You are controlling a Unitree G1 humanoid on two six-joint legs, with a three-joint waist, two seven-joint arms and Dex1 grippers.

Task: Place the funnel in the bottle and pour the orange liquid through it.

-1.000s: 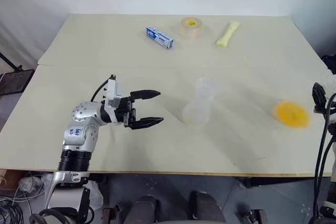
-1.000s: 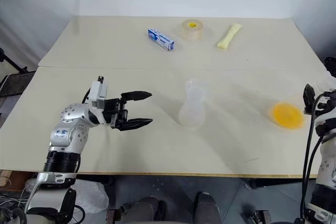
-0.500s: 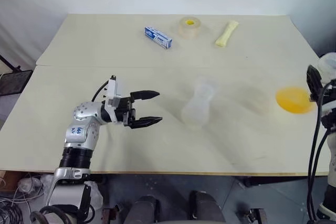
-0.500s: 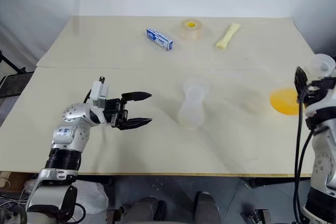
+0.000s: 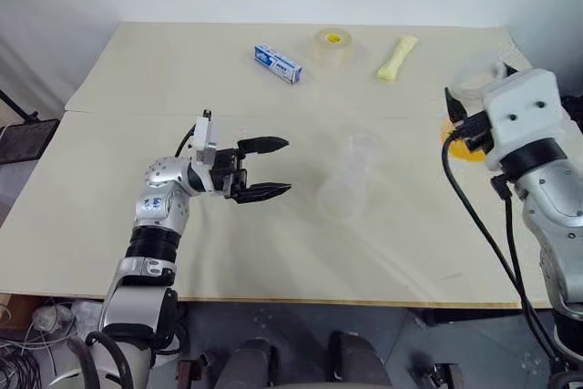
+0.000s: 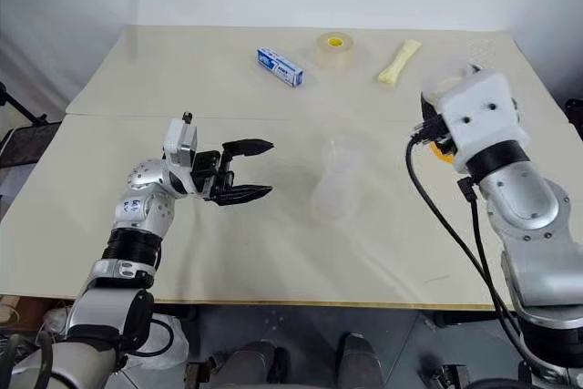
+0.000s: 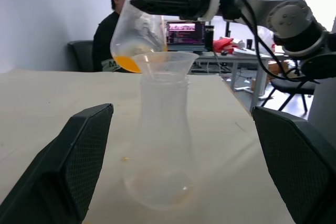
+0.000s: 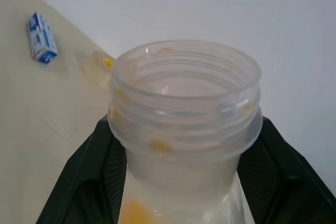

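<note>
The frosted bottle (image 5: 344,190) stands upright mid-table with the clear funnel (image 7: 164,62) seated in its neck. My left gripper (image 5: 275,168) is open just left of the bottle, with the gap between its fingers (image 7: 79,166) lined up with it and the fingertips just short of it. My right gripper (image 8: 184,192) is shut on the threaded neck of a clear wide-mouthed vessel (image 8: 185,103), held in the air to the right of the bottle. The orange liquid (image 7: 126,62) pools in the vessel's lower side, close behind the funnel's rim in the left wrist view.
Along the table's far side lie a blue and white box (image 5: 277,63), a tape roll (image 5: 332,46) and a pale yellow packet (image 5: 395,57). A seated person (image 7: 111,30) and a lit screen (image 7: 185,30) are beyond the table's right end.
My right gripper has shut on the vessel of orange liquid and carried it off the table, up and left toward the bottle. The left gripper has edged slightly toward the bottle.
</note>
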